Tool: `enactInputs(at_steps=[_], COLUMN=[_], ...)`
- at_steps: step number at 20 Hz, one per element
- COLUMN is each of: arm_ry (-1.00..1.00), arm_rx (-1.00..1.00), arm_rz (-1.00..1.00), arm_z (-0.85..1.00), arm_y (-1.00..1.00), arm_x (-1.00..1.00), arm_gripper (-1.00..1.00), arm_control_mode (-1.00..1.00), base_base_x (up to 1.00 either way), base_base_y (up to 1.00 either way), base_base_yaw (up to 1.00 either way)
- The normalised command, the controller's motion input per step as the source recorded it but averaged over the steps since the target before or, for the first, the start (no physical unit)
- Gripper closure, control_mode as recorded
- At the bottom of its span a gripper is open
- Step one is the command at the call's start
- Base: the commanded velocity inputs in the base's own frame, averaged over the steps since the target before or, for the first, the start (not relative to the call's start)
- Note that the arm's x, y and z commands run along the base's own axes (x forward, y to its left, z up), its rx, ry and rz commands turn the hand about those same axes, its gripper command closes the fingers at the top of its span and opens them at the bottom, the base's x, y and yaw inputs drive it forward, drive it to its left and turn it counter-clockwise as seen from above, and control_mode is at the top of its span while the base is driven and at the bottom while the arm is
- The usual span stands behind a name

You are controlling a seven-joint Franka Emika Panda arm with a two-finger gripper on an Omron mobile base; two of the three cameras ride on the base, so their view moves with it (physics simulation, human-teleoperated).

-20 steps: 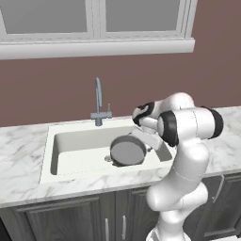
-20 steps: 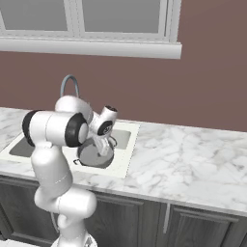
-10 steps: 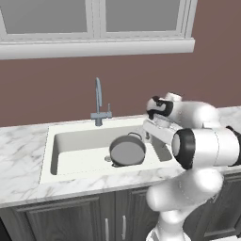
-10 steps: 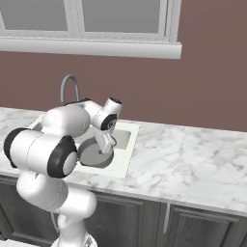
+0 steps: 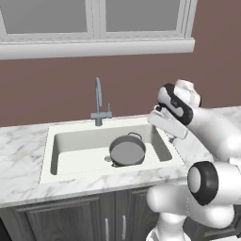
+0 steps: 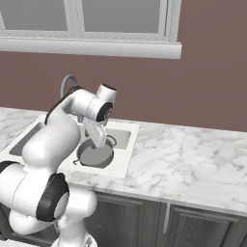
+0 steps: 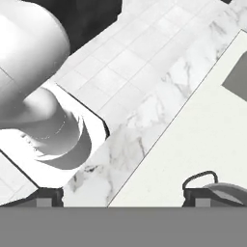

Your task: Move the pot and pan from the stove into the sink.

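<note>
The pot (image 5: 127, 150) sits in the sink (image 5: 75, 150), toward its right end, below and to the left of the jaws (image 7: 123, 197), which hang over the sink's right rim and the marble table (image 5: 23, 164). The jaws stand wide apart and hold nothing; one loop handle (image 7: 200, 177) shows just beside one fingertip (image 7: 202, 197).

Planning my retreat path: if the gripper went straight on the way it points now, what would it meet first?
Likely the marble counter beside the sink's front edge; the pot sits just off to one side. Depth is unclear.
</note>
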Motion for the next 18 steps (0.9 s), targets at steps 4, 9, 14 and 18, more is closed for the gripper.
enactInputs(at_steps=[4, 9, 14, 18], arm_ry=[-0.02, -0.06, -0.1, -0.32], arm_rx=[-0.02, -0.02, -0.05, -0.06], arm_rz=[0.1, 0.12, 0.14, 0.12], arm_z=[0.54, 0.45, 0.38, 0.13], arm_y=[-0.02, -0.01, 0.03, 0.06], arm_x=[-0.91, -0.98, -0.84, -0.57], arm_gripper=[-1.0, -1.0, -1.0, -1.0], arm_control_mode=[-1.0, -1.0, -1.0, -1.0], base_base_x=[0.0, 0.0, 0.0, 0.0], base_base_y=[0.0, 0.0, 0.0, 0.0], base_base_yaw=[0.0, 0.0, 0.0, 0.0])
